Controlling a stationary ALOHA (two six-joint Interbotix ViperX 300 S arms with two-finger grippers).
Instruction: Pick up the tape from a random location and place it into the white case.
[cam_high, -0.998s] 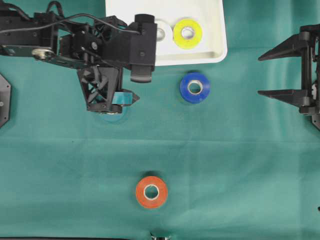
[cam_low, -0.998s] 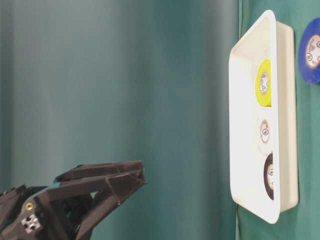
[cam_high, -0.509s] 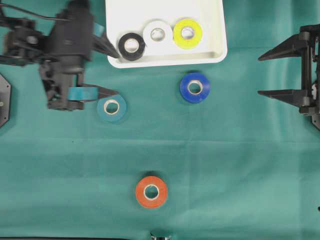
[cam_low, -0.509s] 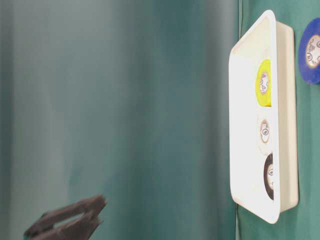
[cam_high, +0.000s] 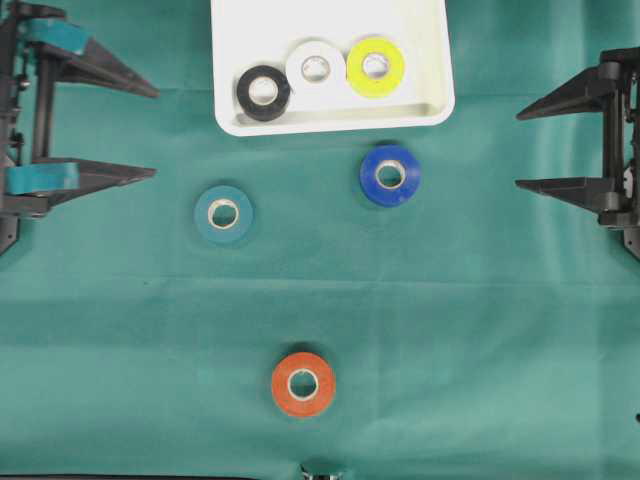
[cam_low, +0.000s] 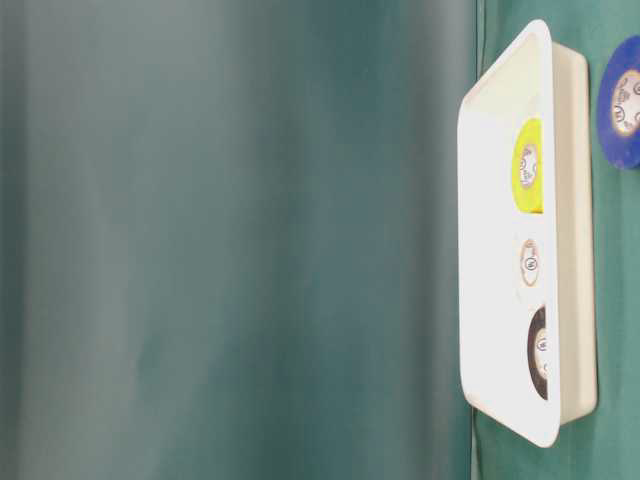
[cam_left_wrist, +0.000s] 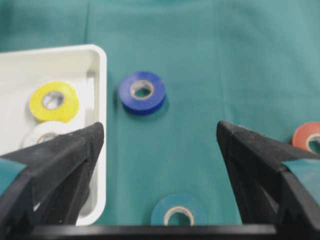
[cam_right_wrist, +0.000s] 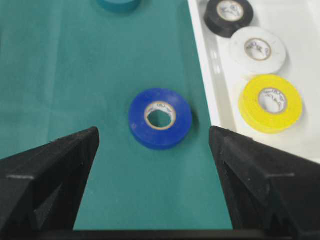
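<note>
Three rolls lay in the white case (cam_high: 432, 100); blue (cam_high: 389, 175), teal (cam_high: 223, 213) and orange (cam_high: 303, 384) tapes apparently remained outside, left claw (cam_high: 150, 132) and right claw (cam_high: 520, 150) both spread, empty.

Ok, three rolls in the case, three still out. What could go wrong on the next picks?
The blue roll lies close to the white case; a finger coming down on that side might catch the rim.
The black roll, white roll and yellow roll touch one another, so a roll dropped there may land on top.
The teal roll could be hard to spot on the green cloth.
</note>
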